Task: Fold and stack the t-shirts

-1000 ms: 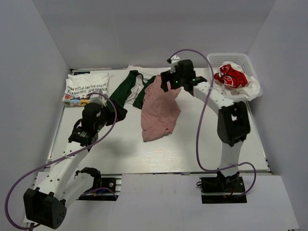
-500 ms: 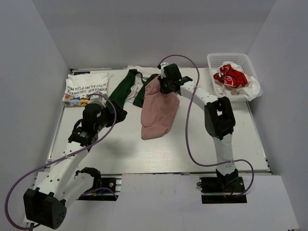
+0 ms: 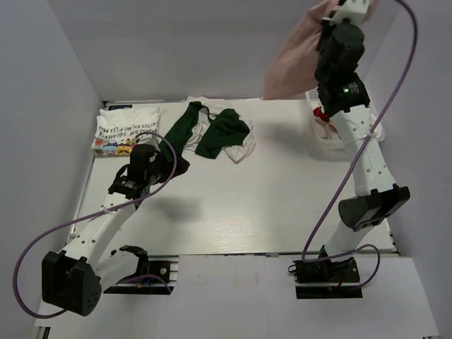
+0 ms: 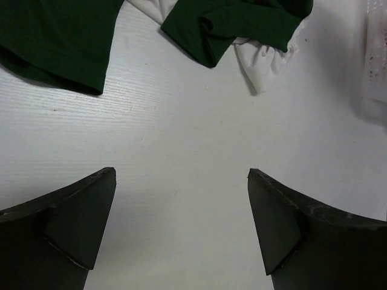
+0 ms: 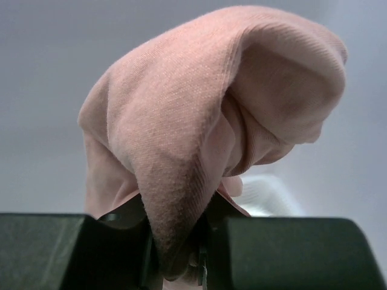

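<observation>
Landmark: crumpled shirt [image 3: 212,134], laid on table [image 3: 268,205] toward far edge. Folded shirt [image 3: 127,129] laid left of it. Basket [image 3: 319,133] set right of it, largely hidden by right arm. Hoisted shirt [image 3: 293,63] held above and right of it, clamped in right gripper [image 5: 181,248]. Left gripper [image 4: 181,223] placed just before it, jaws parted.

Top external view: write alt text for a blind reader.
The right gripper holds the dusty pink t-shirt high in the air, far right. The green-sleeved t-shirt lies crumpled at the back, a folded lettered t-shirt at far left; the left gripper is open.
</observation>
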Tool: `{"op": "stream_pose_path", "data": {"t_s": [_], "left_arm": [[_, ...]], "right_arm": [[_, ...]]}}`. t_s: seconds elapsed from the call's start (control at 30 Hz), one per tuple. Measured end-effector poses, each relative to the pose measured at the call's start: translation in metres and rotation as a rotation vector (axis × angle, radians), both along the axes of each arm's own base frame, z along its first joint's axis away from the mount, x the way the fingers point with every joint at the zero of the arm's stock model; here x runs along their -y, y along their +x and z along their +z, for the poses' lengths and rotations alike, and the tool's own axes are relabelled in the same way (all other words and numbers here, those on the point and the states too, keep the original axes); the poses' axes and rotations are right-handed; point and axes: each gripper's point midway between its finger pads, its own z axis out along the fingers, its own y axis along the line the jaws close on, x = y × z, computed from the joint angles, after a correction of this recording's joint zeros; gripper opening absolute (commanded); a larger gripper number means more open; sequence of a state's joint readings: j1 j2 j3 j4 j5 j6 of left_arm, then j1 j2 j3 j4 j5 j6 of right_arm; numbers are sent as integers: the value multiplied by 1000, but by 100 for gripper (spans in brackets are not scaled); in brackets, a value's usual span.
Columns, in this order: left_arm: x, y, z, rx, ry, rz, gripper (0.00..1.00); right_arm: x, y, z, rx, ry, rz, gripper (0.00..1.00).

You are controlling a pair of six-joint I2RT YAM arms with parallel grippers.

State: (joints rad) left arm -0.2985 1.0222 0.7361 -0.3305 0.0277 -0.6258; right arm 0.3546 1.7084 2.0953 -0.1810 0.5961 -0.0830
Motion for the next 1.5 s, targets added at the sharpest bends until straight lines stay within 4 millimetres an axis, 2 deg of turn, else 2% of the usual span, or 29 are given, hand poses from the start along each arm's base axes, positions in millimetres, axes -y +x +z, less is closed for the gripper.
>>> {"op": "stream_pose_path", "data": {"t_s": [0.07, 0.17, 0.23, 0.33, 0.43, 0.5, 0.57, 0.6, 0.63, 0.67, 0.77, 0.8, 0.87, 0.93, 1.03, 1.13, 1.17, 1.23, 1.27, 1.33, 1.4, 1.5], "left_arm": [[1, 5, 3, 0, 1, 1, 100], [2, 13, 9, 9, 3, 8, 100], [2, 15, 10, 11, 7, 13, 100], [3, 22, 8, 1, 12, 17, 100], [5, 32, 2, -22, 25, 17, 100], [7, 42, -1, -40, 34, 21, 100], [10, 57, 2, -44, 44, 29, 100], [10, 64, 5, -47, 50, 36, 100], [10, 71, 7, -53, 59, 47, 100], [9, 79, 10, -51, 68, 59, 100], [5, 99, 14, -65, 111, 101, 100], [3, 108, 15, -71, 131, 119, 100], [0, 122, 13, -79, 169, 139, 100], [-1, 140, 11, -75, 209, 146, 100], [1, 174, 6, -69, 279, 135, 100], [11, 218, -6, -51, 332, 98, 100], [14, 234, -11, -48, 346, 86, 100], [21, 264, -25, -38, 361, 65, 100], [25, 277, -31, -34, 363, 52, 100], [34, 307, -42, -9, 350, 26, 100], [40, 325, -56, 0, 331, 5, 100], [37, 337, -78, -3, 301, -13, 100]], "right_arm": [[42, 1, 24, 73, -2, -145, 0], [94, 7, 31, 118, -31, -325, 0], [124, 17, 22, 108, -63, -421, 0], [153, 39, -9, 44, -112, -486, 0], [171, 60, -69, -85, -147, -480, 0], [177, 71, -120, -187, -149, -447, 0], [181, 82, -183, -314, -128, -418, 0], [184, 87, -214, -375, -103, -409, 8], [185, 91, -245, -440, -84, -398, 23], [185, 95, -277, -504, -59, -386, 50], [182, 95, -350, -679, 3, -368, 89], [181, 92, -366, -731, 10, -359, 90], [175, 85, -372, -773, 25, -330, 90], [165, 81, -351, -753, 31, -291, 90], [131, 64, -287, -644, 15, -192, 90], [70, 42, -209, -476, -28, -17, 90], [44, 35, -185, -423, -42, 70, 90], [-1, 27, -156, -342, -58, 221, 90], [-19, 26, -151, -323, -63, 286, 90], [-48, 32, -158, -325, -66, 401, 90], [-72, 49, -188, -378, -66, 496, 90], [-103, 76, -251, -493, -74, 595, 90]]}}
